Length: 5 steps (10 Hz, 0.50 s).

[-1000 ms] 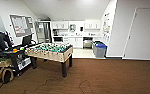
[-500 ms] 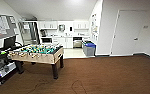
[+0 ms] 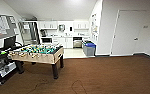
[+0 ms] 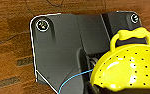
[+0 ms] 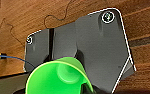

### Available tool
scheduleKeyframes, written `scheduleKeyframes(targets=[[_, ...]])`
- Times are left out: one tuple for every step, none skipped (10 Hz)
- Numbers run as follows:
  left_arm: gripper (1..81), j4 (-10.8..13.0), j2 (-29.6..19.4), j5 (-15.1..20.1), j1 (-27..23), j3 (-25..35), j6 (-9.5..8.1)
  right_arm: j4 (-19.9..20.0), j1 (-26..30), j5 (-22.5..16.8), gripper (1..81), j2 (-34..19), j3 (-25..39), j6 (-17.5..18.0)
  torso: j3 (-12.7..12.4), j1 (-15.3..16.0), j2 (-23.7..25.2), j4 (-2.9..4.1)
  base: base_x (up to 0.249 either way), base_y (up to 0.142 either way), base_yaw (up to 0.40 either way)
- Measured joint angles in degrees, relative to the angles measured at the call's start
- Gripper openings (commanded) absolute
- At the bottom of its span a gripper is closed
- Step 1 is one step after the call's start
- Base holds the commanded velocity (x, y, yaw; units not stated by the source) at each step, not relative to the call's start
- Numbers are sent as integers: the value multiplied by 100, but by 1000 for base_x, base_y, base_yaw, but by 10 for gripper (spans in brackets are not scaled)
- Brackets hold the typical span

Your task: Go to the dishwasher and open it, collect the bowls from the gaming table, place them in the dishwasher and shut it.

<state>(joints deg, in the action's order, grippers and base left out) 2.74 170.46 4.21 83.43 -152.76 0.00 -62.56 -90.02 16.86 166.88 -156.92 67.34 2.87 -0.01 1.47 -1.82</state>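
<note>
Far across the room, under the kitchen counter, sits the dishwasher (image 3: pixel 77 42). Each wrist carries something: a yellow perforated bowl (image 4: pixel 126 67) left, a bright green bowl (image 5: pixel 58 76) right; finger grip, cannot tell. View has swung right; the foosball table (image 3: pixel 39 53) slides left, kitchen nearly centred.

foosball table (image 3: pixel 39 53) on brown floor (image 3: pixel 103 75) | blue-lidded bin (image 3: pixel 89 48) by kitchen | white door (image 3: pixel 129 32)

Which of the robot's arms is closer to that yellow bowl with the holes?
Left. The yellow bowl shows close up at the left arm's wrist, seemingly carried there. The right arm's wrist has a bright green bowl close by instead.
</note>
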Motion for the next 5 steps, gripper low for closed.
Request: scheduleKeyframes(targets=[[10,1,2,-11,-13,6,0,0,-4,0,10,2,0,0,0,-2,0,0,0,0,0],[10,1,0,-11,-9,6,0,0,-15,0,10,2,0,0,0,0,0,0,0,0,0],[10,1,0,-11,-9,9,0,0,-12,2,10,2,0,0,0,-2,0,0,0,0,0],[10,1,2,-11,-9,11,0,0,-15,0,10,2,0,0,0,-2,0,0,73,0,0],[10,1,2,-7,17,11,0,0,-41,0,10,2,2,0,0,-7,2,0,81,0,0]])
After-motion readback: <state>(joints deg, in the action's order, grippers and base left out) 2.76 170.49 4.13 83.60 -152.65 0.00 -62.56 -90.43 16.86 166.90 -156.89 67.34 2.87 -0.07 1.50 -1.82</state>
